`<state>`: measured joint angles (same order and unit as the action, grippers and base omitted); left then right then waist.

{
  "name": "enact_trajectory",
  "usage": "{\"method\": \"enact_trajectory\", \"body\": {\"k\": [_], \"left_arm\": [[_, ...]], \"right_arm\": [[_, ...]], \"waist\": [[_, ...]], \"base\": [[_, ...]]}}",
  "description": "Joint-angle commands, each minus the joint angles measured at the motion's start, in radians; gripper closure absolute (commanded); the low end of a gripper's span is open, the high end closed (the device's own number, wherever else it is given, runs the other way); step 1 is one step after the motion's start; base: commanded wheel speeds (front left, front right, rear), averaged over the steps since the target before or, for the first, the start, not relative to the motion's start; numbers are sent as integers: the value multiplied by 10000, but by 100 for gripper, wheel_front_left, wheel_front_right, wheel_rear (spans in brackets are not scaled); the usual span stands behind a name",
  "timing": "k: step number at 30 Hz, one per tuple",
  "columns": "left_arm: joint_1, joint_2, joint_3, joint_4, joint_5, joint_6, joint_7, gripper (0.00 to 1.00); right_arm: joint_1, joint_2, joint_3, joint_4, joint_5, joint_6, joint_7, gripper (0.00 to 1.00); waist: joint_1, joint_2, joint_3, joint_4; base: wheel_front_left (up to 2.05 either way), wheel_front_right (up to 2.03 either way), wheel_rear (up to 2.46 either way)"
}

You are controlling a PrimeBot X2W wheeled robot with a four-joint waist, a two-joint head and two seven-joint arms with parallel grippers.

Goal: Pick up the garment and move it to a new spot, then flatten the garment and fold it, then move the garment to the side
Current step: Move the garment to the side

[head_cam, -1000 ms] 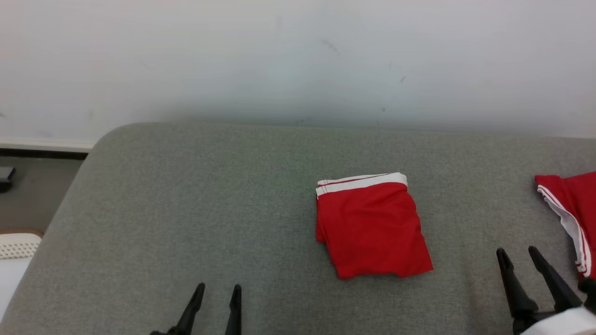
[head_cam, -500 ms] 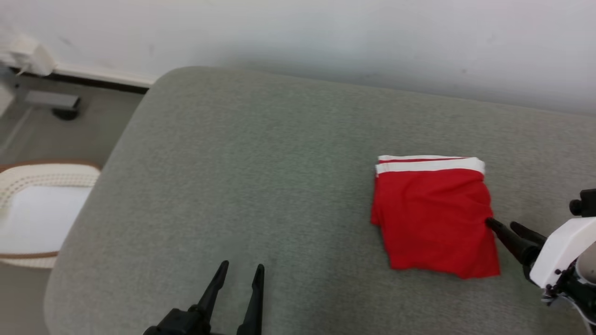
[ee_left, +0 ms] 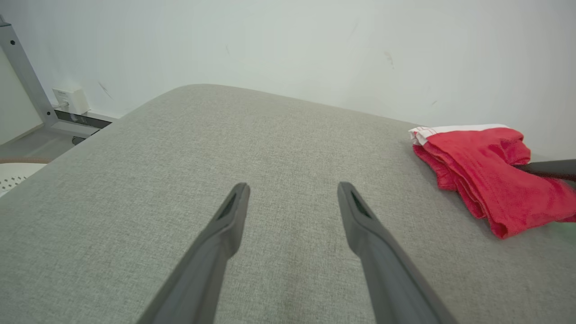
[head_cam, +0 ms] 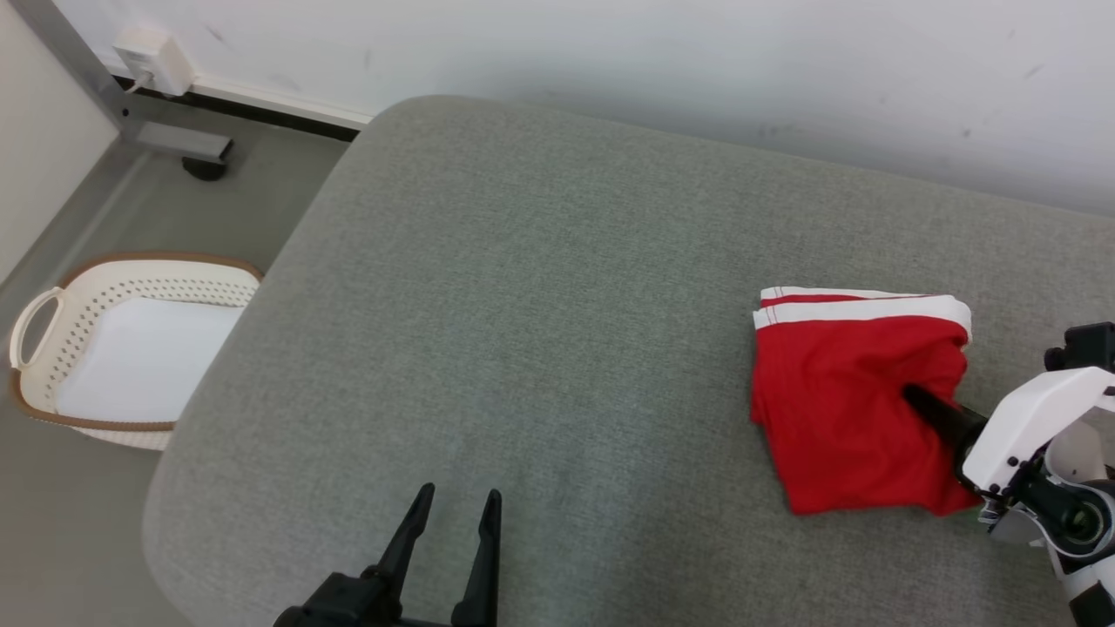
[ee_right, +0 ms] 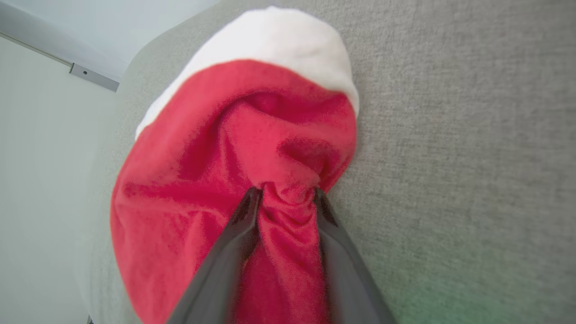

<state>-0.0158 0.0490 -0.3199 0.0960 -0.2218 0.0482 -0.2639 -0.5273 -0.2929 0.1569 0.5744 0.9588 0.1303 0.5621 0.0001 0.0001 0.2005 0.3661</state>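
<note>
The garment (head_cam: 836, 409) is a folded red bundle with a white-striped edge at its far side, lying at the right of the grey cushion (head_cam: 540, 305). My right gripper (head_cam: 915, 399) comes in from the right and is closing on the garment's right edge. In the right wrist view the red cloth (ee_right: 252, 148) bunches between the two fingers of that gripper (ee_right: 284, 192). My left gripper (head_cam: 457, 507) stands open over bare cushion at the lower middle, far left of the garment. The left wrist view shows the left gripper (ee_left: 292, 191) open, with the garment (ee_left: 486, 171) at the right.
A cream perforated laundry basket (head_cam: 39, 322) stands on the floor left of the cushion. A white wall (head_cam: 697, 61) runs behind the cushion. A grey metal post with a white socket box (head_cam: 157, 57) is at the upper left. The cushion's rounded left edge falls to the floor.
The head camera has swung left, bringing the basket fully into view. My right gripper has pushed further onto the garment's right edge and is closing on it, bunching the cloth. The left gripper stays open.
</note>
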Motion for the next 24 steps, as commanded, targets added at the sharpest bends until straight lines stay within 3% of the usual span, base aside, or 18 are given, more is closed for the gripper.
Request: {"method": "enact_trajectory", "body": {"k": [1,6,12,18,24], "left_arm": [[-94,35,13,13,-186,33,0,0],[-49,35,60,40,-120,64,0,0],[-154,33,272,40,66,-16,0,0],[-426,36,304,-11,137,-127,0,0],[-946,36,128,99,283,-275,0,0]], "right_arm": [[-110,84,33,47,-57,3,-35,100],[-287,-55,191,-174,-109,3,-87,100],[-431,-453,406,-639,-177,3,104,100],[-657,-1386,189,-1125,-491,3,391,100],[-1194,-2495,-453,-1436,-1078,3,433,100]], "waist": [[-1,-1,-2,-51],[-1,-1,-17,-615],[-1,-1,-44,-1921],[-1,-1,228,-3163],[-1,-1,981,-3699]], "base": [[0,0,0],[0,0,0],[0,0,0],[0,0,0],[0,0,0]]}}
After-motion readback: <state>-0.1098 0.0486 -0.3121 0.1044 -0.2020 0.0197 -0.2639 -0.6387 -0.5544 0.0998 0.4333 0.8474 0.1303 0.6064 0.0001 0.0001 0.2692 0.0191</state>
